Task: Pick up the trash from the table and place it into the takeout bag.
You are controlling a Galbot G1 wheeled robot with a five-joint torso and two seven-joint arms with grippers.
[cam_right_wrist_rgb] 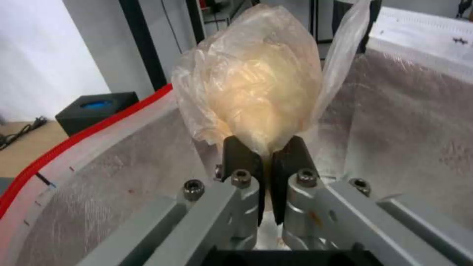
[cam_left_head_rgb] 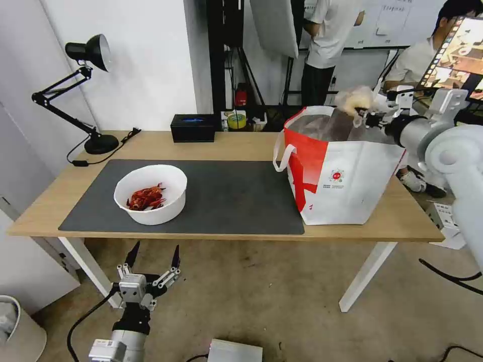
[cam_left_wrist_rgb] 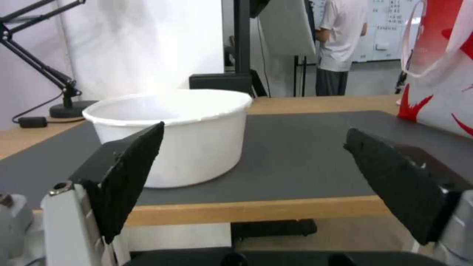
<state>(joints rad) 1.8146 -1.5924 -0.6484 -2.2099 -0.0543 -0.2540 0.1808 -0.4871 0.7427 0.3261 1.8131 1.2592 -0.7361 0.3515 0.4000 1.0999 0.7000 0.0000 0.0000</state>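
My right gripper (cam_left_head_rgb: 360, 114) is shut on a clear bag with a pale bun (cam_left_head_rgb: 353, 99) and holds it over the open mouth of the white-and-red takeout bag (cam_left_head_rgb: 342, 181), which stands at the right end of the table (cam_left_head_rgb: 241, 143). In the right wrist view the bun bag (cam_right_wrist_rgb: 251, 81) bulges out past the closed gripper (cam_right_wrist_rgb: 266, 151), above the foil lining (cam_right_wrist_rgb: 123, 177). A white bowl of red crayfish shells (cam_left_head_rgb: 150, 193) sits on the left of the dark mat (cam_left_head_rgb: 226, 196). My left gripper (cam_left_head_rgb: 153, 257) hangs open below the table's front edge, in front of the bowl (cam_left_wrist_rgb: 177, 129).
A black tissue box (cam_left_head_rgb: 192, 127) stands at the table's back edge. A black desk lamp (cam_left_head_rgb: 83, 95) with its cable occupies the back left corner. A white bin (cam_left_head_rgb: 17, 329) is on the floor at the left. People stand behind the table.
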